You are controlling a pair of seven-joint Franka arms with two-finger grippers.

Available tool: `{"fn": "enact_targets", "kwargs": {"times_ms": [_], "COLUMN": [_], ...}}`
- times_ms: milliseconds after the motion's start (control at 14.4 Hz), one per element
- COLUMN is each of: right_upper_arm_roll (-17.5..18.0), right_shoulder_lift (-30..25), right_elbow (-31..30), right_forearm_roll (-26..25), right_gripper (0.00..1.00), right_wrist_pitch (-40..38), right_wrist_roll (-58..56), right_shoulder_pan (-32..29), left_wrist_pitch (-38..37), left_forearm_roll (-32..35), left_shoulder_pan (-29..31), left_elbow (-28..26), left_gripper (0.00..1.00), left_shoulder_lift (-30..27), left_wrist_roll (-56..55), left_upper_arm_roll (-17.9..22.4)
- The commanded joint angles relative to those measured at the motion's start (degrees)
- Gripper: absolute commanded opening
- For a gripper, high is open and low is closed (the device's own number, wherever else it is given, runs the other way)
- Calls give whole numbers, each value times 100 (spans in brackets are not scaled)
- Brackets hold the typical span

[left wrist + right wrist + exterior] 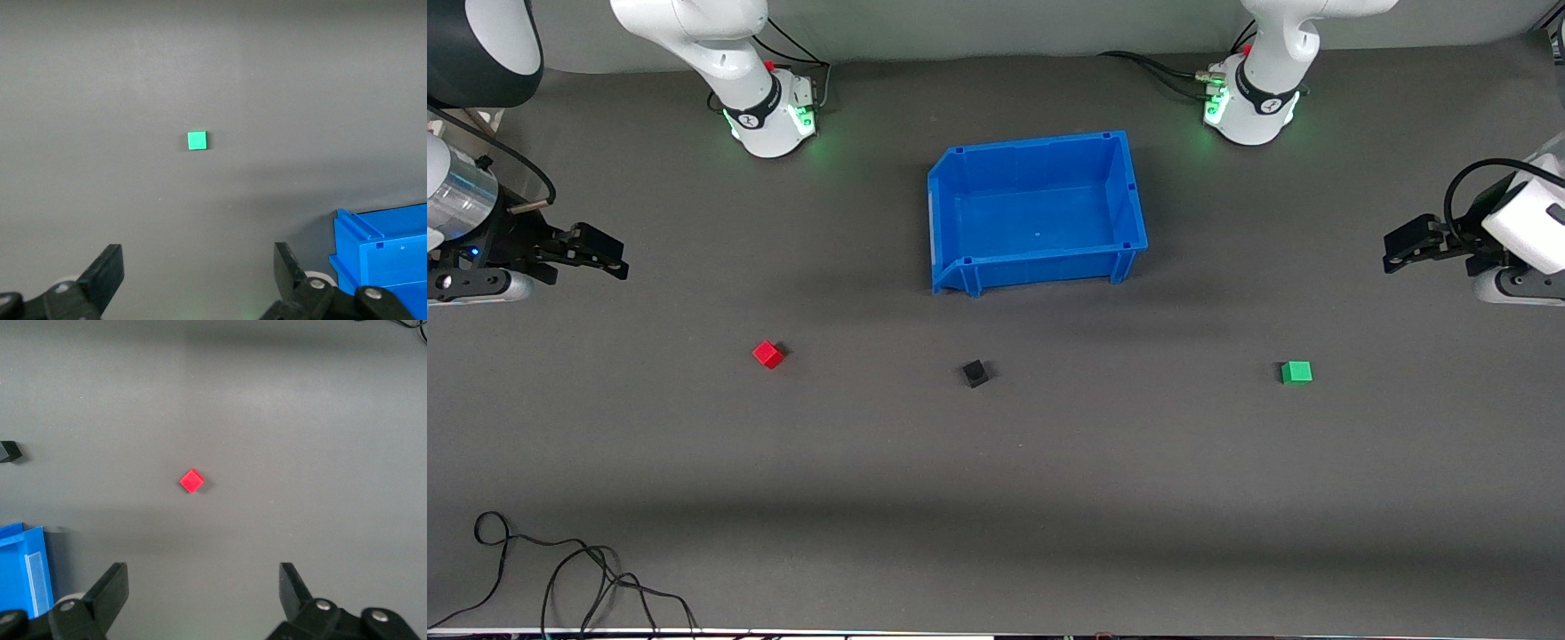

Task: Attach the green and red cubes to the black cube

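Sitting on the dark grey table (996,498), the three small cubes are lying roughly in a row, well apart from one another and all nearer to the front camera than the blue bin (1035,267). The black cube (975,373) is resting in the middle of that row, a little way in front of the bin's long side, with the red cube (767,354) lying toward the right arm's end of the table and the green cube (1296,372) lying toward the left arm's end. Nothing is touching any of them, and the bin is standing with nothing in it. The right gripper (615,262) is hanging over the table edge at its own end, its fingers (110,590) standing wide apart and holding nothing, with the red cube showing on the bare table ahead of it. The left gripper (1394,253) is waiting likewise over its end of the table, its fingers (107,273) spread wide and gripping nothing, with the green cube lying in its wrist view and a corner of the bin beside it.
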Motion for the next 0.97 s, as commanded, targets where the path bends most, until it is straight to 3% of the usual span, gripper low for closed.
{"fn": "enact_targets", "kwargs": {"times_ms": [0, 486, 902], "right_upper_arm_roll": [34, 34, -1], "right_shoulder_lift": [49, 128, 146], "right_elbow": [135, 179, -75], "right_forearm_roll": [-135, -161, -144], "right_gripper": [100, 100, 100], "right_wrist_pitch": [-52, 210, 395], "right_wrist_roll": [-49, -49, -58], "right_shoulder_pan": [-16, -16, -261], "left_wrist_pitch": [-191, -243, -929], "left_forearm_roll": [90, 64, -487], "left_shoulder_pan": [-38, -20, 181], "left_elbow": [187, 196, 179], "left_gripper": [100, 100, 100], "left_shoulder_lift": [35, 44, 26], "left_wrist_roll": [7, -316, -3591], "left_upper_arm_roll": [-2, 16, 34]}}
